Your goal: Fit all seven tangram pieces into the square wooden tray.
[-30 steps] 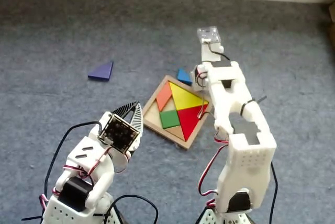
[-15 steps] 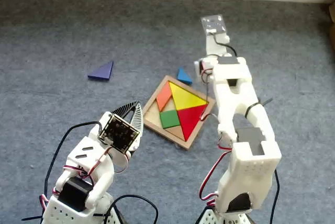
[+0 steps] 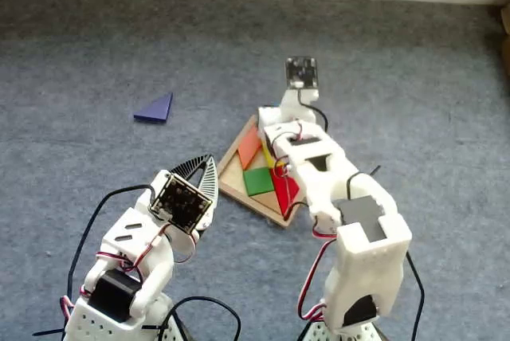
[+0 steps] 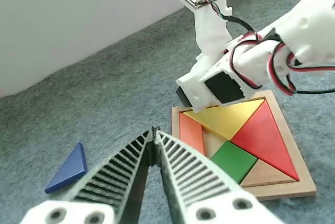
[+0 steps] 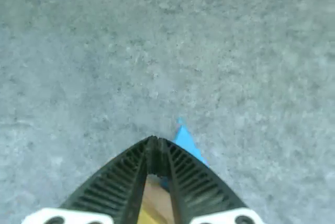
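The square wooden tray (image 3: 231, 190) lies on the carpet and holds an orange piece (image 3: 249, 146), a green square (image 3: 257, 181), a red triangle (image 3: 288, 191) and a yellow triangle (image 4: 227, 119). Bare wood shows in two gaps (image 4: 261, 172). A dark blue triangle (image 3: 156, 108) lies apart, far to the tray's left. My right gripper (image 5: 153, 140) is shut, its tip on the carpet just past the tray's far corner, touching a small light blue triangle (image 5: 186, 141). My left gripper (image 3: 209, 159) is shut and empty, hovering near the tray's left edge.
Grey carpet (image 3: 96, 46) covers the whole work area, with a pale wall along the back. The right arm's body (image 3: 319, 174) lies over the tray's right half in the high view. Both arm bases stand at the near edge.
The right arm swung left and dropped its wrist over the tray's far corner, covering the light blue triangle in the high view. The left arm stayed still.
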Available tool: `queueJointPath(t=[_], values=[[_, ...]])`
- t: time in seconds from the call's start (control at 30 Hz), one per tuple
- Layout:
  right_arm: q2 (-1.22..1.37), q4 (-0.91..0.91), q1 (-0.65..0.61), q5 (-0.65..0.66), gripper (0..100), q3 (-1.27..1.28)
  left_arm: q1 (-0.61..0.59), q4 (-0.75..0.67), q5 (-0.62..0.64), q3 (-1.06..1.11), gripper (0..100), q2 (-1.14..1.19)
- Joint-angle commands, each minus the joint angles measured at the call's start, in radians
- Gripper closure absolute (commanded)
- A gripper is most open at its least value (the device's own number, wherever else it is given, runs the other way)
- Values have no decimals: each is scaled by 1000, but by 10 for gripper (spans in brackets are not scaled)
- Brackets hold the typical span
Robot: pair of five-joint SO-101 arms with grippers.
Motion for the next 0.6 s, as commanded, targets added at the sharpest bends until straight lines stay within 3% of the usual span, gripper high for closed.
queueJointPath(t=[0.0, 0.23, 0.57], values=[[48, -2, 27, -6, 993, -19, 7, 0, -9, -48, 993, -31], [77, 170, 73, -2, 993, -79, 12, 0, -9, -47, 993, -31], [-114, 283, 197, 258, 993, 82, 12, -3, -9, -42, 993, -31]])
